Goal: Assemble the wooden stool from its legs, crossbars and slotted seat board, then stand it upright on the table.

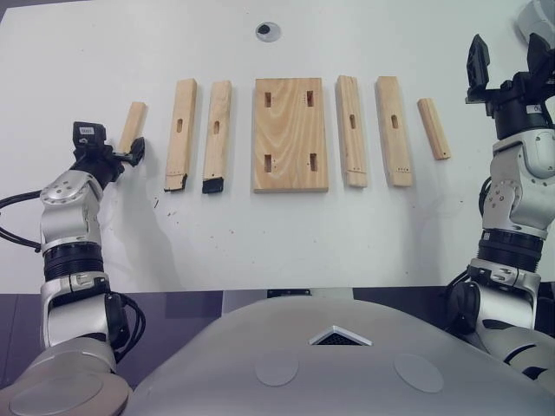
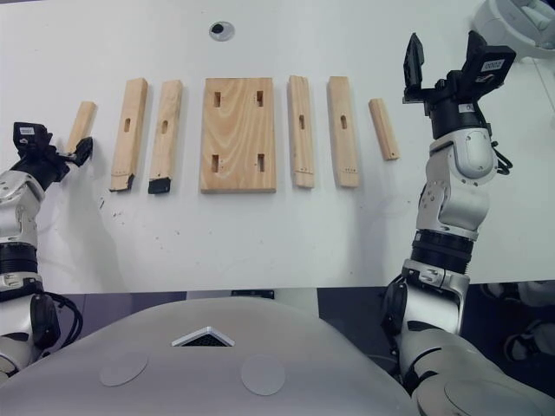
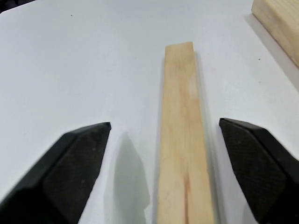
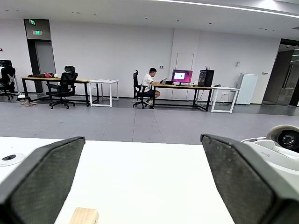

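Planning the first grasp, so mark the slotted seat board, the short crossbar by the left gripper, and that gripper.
slotted seat board point(image 1: 291, 130): left eye view, bare wood between its four slots.
short crossbar point(image 3: 180, 93): left wrist view, top face.
left gripper point(image 3: 165, 123): left wrist view, midway between its open fingertips.

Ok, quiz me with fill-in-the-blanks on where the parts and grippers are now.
The seat board has ___ slots.
Each side of it has ___ legs.
The left gripper straddles the left crossbar with its fingers ___.
The right gripper, raised above the table, holds ___.
Missing words: four; two; open; nothing.
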You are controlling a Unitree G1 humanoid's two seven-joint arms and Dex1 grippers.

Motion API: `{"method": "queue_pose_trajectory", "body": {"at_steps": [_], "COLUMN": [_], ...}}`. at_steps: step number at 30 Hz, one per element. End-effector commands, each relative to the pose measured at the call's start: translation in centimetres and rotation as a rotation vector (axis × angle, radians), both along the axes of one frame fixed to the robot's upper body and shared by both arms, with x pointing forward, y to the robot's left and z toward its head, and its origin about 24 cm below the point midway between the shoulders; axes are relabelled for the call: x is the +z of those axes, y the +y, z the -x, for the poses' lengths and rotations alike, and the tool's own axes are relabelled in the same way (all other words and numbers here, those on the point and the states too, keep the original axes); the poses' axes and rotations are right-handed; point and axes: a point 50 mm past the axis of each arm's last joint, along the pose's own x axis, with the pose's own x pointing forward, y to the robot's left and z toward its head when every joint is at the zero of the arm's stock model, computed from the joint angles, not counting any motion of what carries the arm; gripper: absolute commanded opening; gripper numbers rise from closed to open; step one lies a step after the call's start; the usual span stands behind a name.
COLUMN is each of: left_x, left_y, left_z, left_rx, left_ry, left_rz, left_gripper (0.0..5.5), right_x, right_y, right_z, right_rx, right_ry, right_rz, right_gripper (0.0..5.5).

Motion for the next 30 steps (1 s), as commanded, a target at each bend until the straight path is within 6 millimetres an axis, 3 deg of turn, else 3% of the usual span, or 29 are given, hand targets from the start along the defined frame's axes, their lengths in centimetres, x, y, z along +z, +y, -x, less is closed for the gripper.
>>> {"method": "queue_pose_trajectory", "body": {"at_steps": [1,12,15,17,19,21,24,26,30], "left_x": [-1.3,-1.4,-0.9,0.6,4.6,8.9,13.7,15.1,16.3], "left_y": [-0.2,-0.3,-0.2,-1.2,-4.6,-10.8,-19.1,-21.7,-23.2], "left_z": [1.1,2.1,1.6,0.2,-2.7,-5.9,-7.4,-7.2,-6.3], "left_rx": [-0.015,-0.036,-0.012,-0.037,-0.158,-0.355,-0.612,-0.706,-0.774], "left_ry": [0.078,0.154,0.115,0.026,-0.209,-0.439,-0.658,-0.713,-0.792], "left_rz": [0.002,0.019,0.023,0.021,0.104,0.191,0.248,0.226,0.205], "left_gripper": [3.53,1.35,1.33,1.33,1.3,1.3,1.3,1.3,1.3], "right_x": [0.1,0.7,1.1,1.4,2.4,5.1,8.9,10.8,12.2], "right_y": [-0.1,0.0,0.3,0.7,1.5,3.7,8.0,10.8,13.8], "right_z": [-0.1,-0.4,-0.7,-0.9,-1.3,-1.8,-2.6,-2.5,-2.3], "right_rx": [-0.003,-0.004,0.006,0.02,0.063,0.216,0.534,0.733,0.891], "right_ry": [0.011,-0.006,-0.017,-0.016,-0.03,-0.096,-0.158,-0.161,-0.08], "right_rz": [0.014,0.021,0.024,0.025,-0.047,-0.226,-0.517,-0.687,-0.82], "right_gripper": [4.6,4.6,4.6,4.6,4.6,4.6,4.6,4.6,4.6]}}
